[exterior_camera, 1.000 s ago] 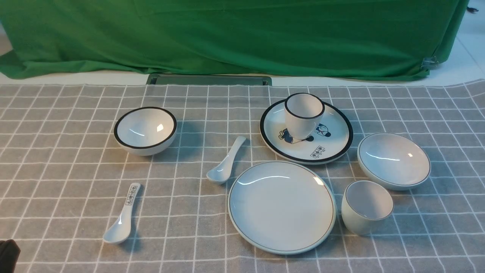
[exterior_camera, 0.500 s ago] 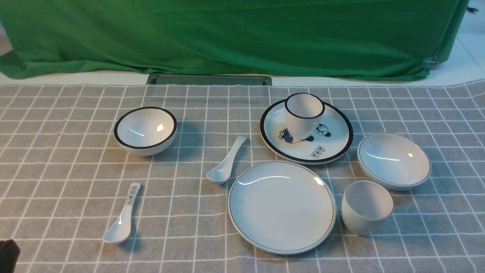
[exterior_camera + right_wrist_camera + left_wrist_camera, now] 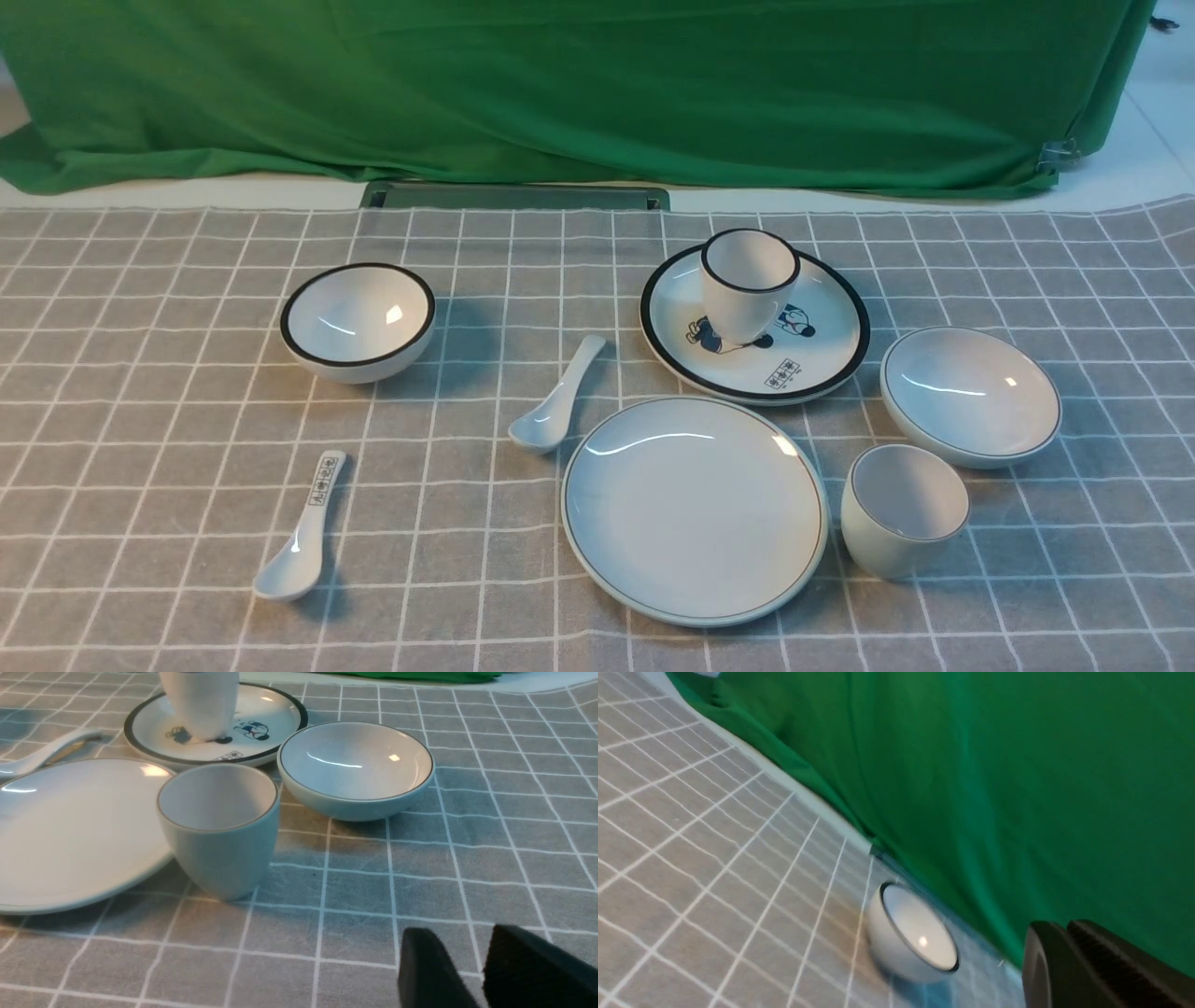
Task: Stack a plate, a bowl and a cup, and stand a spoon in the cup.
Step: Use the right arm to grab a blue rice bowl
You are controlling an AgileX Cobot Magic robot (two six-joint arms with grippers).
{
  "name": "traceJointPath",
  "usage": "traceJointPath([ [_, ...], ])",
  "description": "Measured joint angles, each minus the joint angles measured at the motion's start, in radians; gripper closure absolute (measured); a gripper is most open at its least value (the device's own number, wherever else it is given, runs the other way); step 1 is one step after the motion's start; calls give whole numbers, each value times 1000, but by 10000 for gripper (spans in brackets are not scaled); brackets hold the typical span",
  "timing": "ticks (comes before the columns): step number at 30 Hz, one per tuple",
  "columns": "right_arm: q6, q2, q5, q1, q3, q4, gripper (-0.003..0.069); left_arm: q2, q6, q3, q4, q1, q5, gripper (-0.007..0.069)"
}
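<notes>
The plain plate (image 3: 694, 509) (image 3: 70, 826) lies front centre on the checked cloth. To its right stands the squat cup (image 3: 904, 509) (image 3: 219, 821), upright and empty. Behind the cup sits the shallow bowl (image 3: 971, 392) (image 3: 356, 765). The unmarked spoon (image 3: 555, 397) (image 3: 46, 751) lies left of the plate, bowl end toward me. Neither gripper shows in the front view. My right gripper (image 3: 460, 933) hovers low over bare cloth near the cup, open, nothing between its fingers. My left gripper (image 3: 1064, 926) is shut and empty, far from these things.
A black-rimmed bowl (image 3: 358, 320) (image 3: 915, 933) sits at the back left. A cartoon plate (image 3: 812, 345) carries a black-rimmed cup (image 3: 749, 280) just behind the plain plate. A spoon with printed marks (image 3: 303, 532) lies front left. Green cloth (image 3: 579, 84) hangs behind.
A dark shape at the bottom left corner of the front view has slipped out of frame. The tableware has not moved.
</notes>
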Motion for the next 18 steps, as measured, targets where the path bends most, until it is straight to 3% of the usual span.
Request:
traceJointPath([
  [2,0,0,0,0,0,0,417,0,-11,0,-19,0,-21,607],
  [7,0,-1,0,0,0,0,417,8,26,-114,-10,0,145,607],
  [11,0,0,0,0,0,0,417,113,144,-304,13,0,362,607],
  [15,0,0,0,0,0,0,417,371,330,-530,14,0,724,607],
  [18,0,-1,0,0,0,0,417,534,391,-644,25,-32,855,607],
])
